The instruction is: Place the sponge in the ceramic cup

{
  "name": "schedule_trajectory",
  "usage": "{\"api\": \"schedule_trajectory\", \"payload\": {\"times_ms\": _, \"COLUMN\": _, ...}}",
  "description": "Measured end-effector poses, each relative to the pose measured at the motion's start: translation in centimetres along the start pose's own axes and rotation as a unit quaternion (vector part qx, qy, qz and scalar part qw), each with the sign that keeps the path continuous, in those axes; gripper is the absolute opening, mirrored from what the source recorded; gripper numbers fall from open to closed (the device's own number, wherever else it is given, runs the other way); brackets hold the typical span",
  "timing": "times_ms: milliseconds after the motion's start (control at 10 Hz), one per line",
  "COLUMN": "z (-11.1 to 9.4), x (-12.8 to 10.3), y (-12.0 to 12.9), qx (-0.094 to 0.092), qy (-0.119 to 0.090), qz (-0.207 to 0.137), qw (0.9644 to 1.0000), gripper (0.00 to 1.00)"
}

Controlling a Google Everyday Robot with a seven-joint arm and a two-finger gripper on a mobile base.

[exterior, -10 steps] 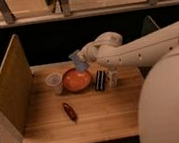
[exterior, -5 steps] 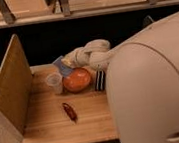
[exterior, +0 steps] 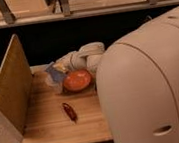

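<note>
One gripper [exterior: 58, 70], at the end of the pale arm [exterior: 83, 56] that reaches in from the right, is closed on the one sponge [exterior: 54, 74]. We see the sponge as a blue-grey block with a paler edge, tilted at the gripper's tip.

Directly below the gripper and the sponge we count one ceramic cup [exterior: 55, 87], pale and small, standing on the wooden table [exterior: 56, 129]. The sponge covers its upper part, so we cannot tell whether the sponge touches the rim or what lies inside the cup.

Just to the right of the gripper, and slightly lower, stands one orange bowl [exterior: 77, 80], touching or nearly touching the cup. Its inside shows as an even orange.

Nearer to us than the gripper, well apart from cup and bowl, lies one small dark red elongated object [exterior: 70, 112], flat on the table.

To the gripper's left, one upright wooden panel [exterior: 8, 93] borders the table's edge. To its right, the robot's large rounded pale body [exterior: 146, 88] fills the view and hides that side of the table.
</note>
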Motion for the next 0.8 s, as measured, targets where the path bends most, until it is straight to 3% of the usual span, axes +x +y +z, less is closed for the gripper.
{"api": "schedule_trajectory", "payload": {"times_ms": 200, "z": -0.1, "x": 0.0, "y": -0.1, "qx": 0.002, "qy": 0.000, "qz": 0.001, "qw": 1.0000, "gripper": 0.00}}
{"api": "schedule_trajectory", "payload": {"times_ms": 500, "z": -1.6, "x": 0.5, "y": -1.2, "qx": 0.026, "qy": 0.003, "qz": 0.005, "qw": 0.9996, "gripper": 0.00}}
{"api": "schedule_trajectory", "payload": {"times_ms": 800, "z": 0.1, "x": 0.4, "y": 0.7, "qx": 0.001, "qy": 0.004, "qz": -0.015, "qw": 0.9999, "gripper": 0.00}}
